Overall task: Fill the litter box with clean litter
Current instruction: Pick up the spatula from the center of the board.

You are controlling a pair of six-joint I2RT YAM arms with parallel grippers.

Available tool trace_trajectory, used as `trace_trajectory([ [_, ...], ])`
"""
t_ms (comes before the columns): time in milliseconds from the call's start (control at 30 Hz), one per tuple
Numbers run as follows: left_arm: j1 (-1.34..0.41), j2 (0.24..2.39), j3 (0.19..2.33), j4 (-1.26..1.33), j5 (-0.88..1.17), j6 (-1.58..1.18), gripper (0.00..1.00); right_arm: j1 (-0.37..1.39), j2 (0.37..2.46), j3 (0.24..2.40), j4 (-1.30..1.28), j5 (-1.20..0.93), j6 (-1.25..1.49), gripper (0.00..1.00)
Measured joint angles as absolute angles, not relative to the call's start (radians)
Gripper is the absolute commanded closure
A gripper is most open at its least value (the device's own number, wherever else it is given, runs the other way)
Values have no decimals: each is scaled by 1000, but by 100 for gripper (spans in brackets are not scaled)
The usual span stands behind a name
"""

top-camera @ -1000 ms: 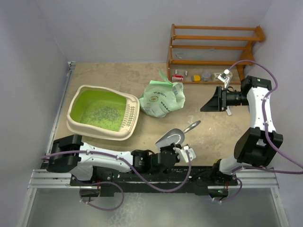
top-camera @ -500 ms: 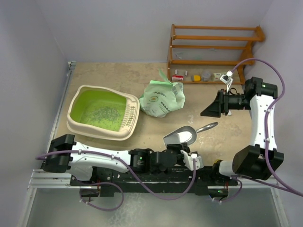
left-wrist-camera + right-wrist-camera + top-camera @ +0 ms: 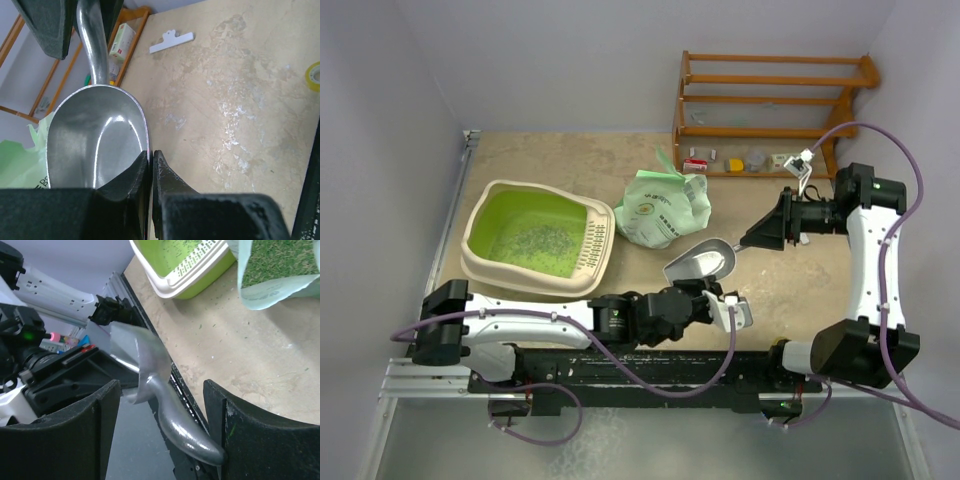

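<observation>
One litter box (image 3: 535, 240) is sitting at the left of the table, carrying a thin scatter of clean litter (image 3: 548, 241) on its green floor. One green bag (image 3: 665, 208) is standing just beside it. The left gripper (image 3: 708, 297) is clamping the rim of one metal scoop (image 3: 700, 264). The right gripper (image 3: 755, 238) is standing wide, straddling the scoop's handle. The beige tabletop (image 3: 620, 165) is bearing one wooden rack (image 3: 770, 132), and pale walls (image 3: 570, 60) are enclosing it.
</observation>
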State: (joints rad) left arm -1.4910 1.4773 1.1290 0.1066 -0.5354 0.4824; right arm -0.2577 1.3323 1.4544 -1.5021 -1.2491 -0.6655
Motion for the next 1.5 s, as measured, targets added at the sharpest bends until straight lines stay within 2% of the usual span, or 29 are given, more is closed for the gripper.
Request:
trace_trajectory([
  [300, -1439, 1477, 1129, 111, -500, 481, 97, -220, 1296, 1454, -1501, -1275, -646, 34],
  [367, -1434, 1477, 1128, 111, -494, 482, 97, -215, 1296, 1454, -1501, -1276, -646, 45],
  [433, -1432, 1477, 1127, 111, -490, 482, 97, -214, 1296, 1454, -1502, -1277, -643, 60],
  [567, -1427, 1477, 1121, 117, -476, 481, 97, -214, 1295, 1454, -1501, -1283, -642, 65],
  [733, -1427, 1465, 1103, 120, -463, 474, 97, -214, 1298, 1454, -1502, -1283, -640, 84],
  [1067, -1420, 1454, 1097, 119, -459, 471, 97, -200, 1318, 1455, -1501, -1291, -639, 85],
  [1167, -1418, 1454, 1097, 110, -448, 471, 97, -193, 1318, 1455, -1501, -1285, -640, 90],
  [1233, -1413, 1450, 1097, 102, -434, 471, 97, -188, 1318, 1455, -1501, -1281, -640, 100],
  [1433, -1359, 1404, 1097, 51, -353, 453, 97, -183, 1327, 1455, -1496, -1282, -648, 100],
  [1500, -1338, 1382, 1097, 31, -319, 451, 93, -179, 1332, 1455, -1493, -1293, -649, 100],
])
